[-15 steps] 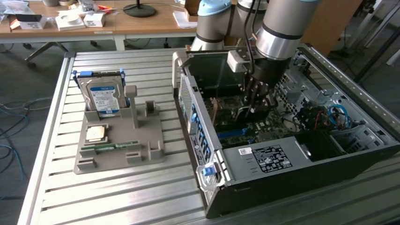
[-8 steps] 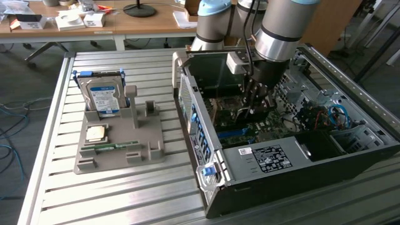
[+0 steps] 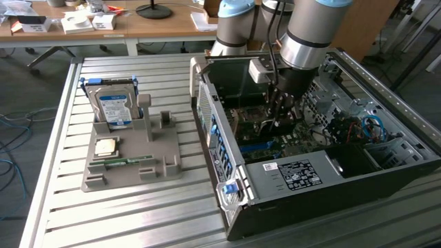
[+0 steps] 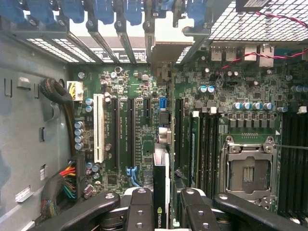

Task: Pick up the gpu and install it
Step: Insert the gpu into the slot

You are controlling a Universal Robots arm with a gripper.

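Note:
The gpu (image 4: 160,180) is seen edge-on in the wrist view, a thin dark card with a green logo near the fingers. Its pale metal bracket (image 4: 166,50) reaches the case's rear slot openings. My gripper (image 4: 163,214) is shut on the card's upper edge, one black finger (image 4: 139,209) on each side. The card stands upright over the green motherboard (image 4: 139,144), beside the long black expansion slots (image 4: 132,130). Whether it sits in a slot I cannot tell. In the exterior view my gripper (image 3: 279,109) reaches down inside the open computer case (image 3: 227,155).
A grey holder (image 3: 131,155) at the exterior view's left carries a silver hard drive (image 3: 113,106), a processor chip (image 3: 107,147) and a green memory stick (image 3: 127,163). Inside the case are a processor socket (image 4: 248,168), a white slot (image 4: 98,127), cable bundles (image 4: 62,185) and blue cables (image 3: 372,126).

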